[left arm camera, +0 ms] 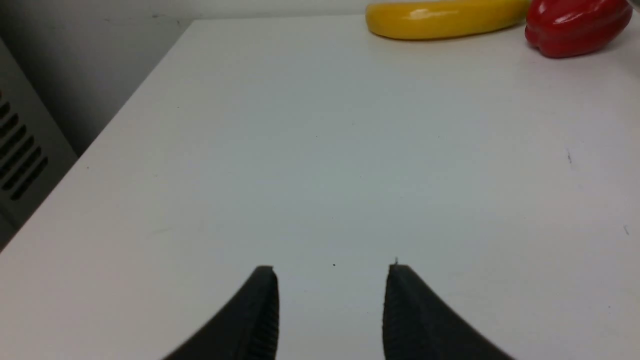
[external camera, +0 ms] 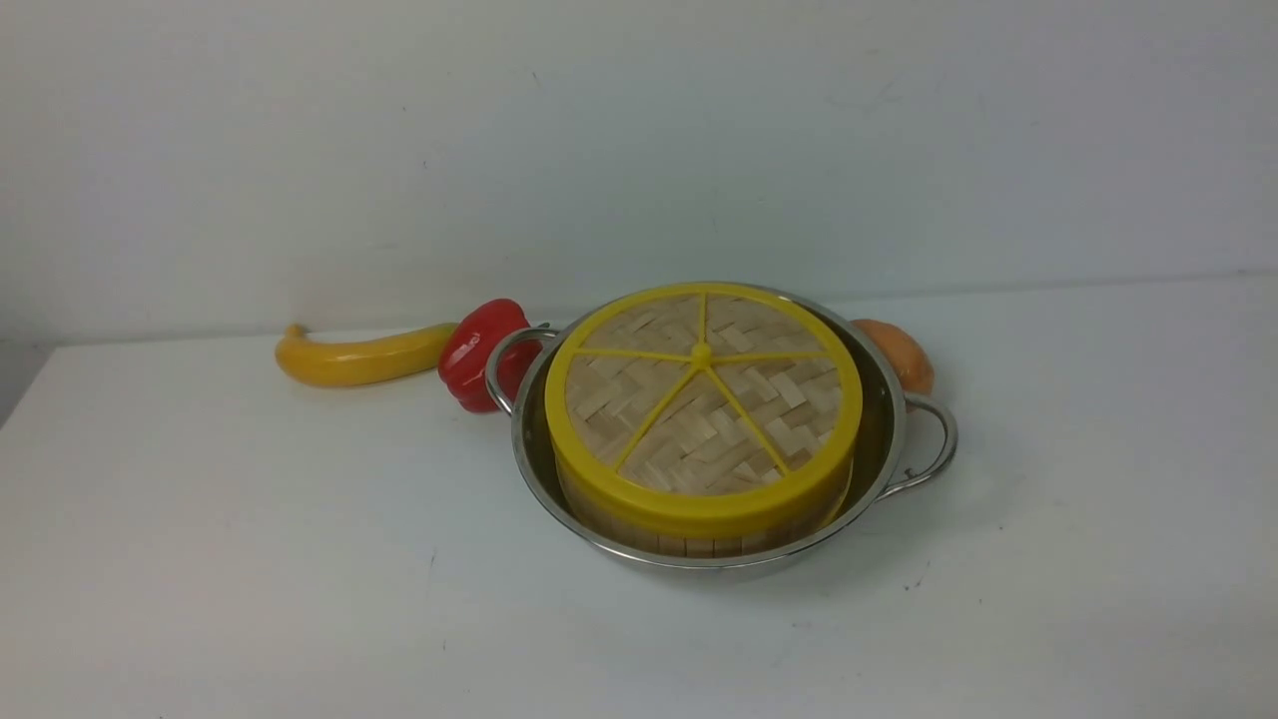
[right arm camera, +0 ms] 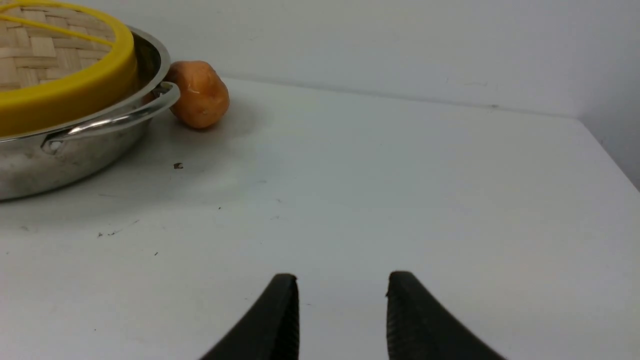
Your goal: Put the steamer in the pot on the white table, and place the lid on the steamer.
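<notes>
With the slatted bamboo steamer (external camera: 699, 539) in the shiny steel pot (external camera: 879, 449) mid-table toward the far edge under its woven yellow-rimmed lid (external camera: 704, 399), both grippers (left arm camera: 331, 310) (right arm camera: 342, 315) spread and empty, only a stray nudge could unseat it.

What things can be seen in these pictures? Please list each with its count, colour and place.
lid: 1, woven bamboo with yellow rim and spokes, on top of the steamer.
steamer: 1, bamboo, inside the pot, mostly covered by the lid.
pot: 1, shiny steel with two loop handles, middle of the table.
table: 1, white with small dark specks, under everything.
banana: 1, yellow, far side, left of the pepper.
pepper: 1, red, next to the pot's left handle.
potato: 1, orange-brown, behind the pot's right side.
left end effector: 1, black, open, empty, over bare table.
right end effector: 1, black, open, empty, over bare table.
</notes>
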Action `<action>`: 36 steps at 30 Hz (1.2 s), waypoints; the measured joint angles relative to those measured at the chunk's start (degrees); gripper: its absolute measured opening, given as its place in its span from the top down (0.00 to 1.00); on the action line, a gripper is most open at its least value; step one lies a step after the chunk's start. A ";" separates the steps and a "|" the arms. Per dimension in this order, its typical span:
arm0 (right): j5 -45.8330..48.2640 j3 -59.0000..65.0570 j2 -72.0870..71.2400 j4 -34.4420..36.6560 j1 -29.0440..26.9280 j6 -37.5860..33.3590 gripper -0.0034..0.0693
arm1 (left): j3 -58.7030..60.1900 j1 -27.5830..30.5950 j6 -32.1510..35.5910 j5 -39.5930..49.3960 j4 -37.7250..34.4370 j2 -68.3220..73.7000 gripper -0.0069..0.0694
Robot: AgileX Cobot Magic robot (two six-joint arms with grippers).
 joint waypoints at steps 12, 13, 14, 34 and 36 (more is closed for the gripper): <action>0.00 0.00 0.00 0.00 0.00 0.00 0.63 | 0.07 0.00 -0.13 -0.79 -2.58 0.00 0.54; 0.00 0.00 0.00 0.00 0.00 0.00 0.63 | 0.07 0.00 -0.13 -0.79 -2.73 0.00 0.54; 0.00 0.00 0.00 0.00 0.00 0.00 0.63 | 0.07 0.00 -0.13 -0.79 -2.78 0.00 0.54; 0.00 0.00 0.00 0.00 0.00 0.00 0.63 | 0.12 0.00 -0.13 -0.85 -3.18 0.00 0.54; 0.00 0.00 0.00 0.00 0.00 0.00 0.63 | 0.12 0.00 -0.13 -0.85 -3.18 0.00 0.54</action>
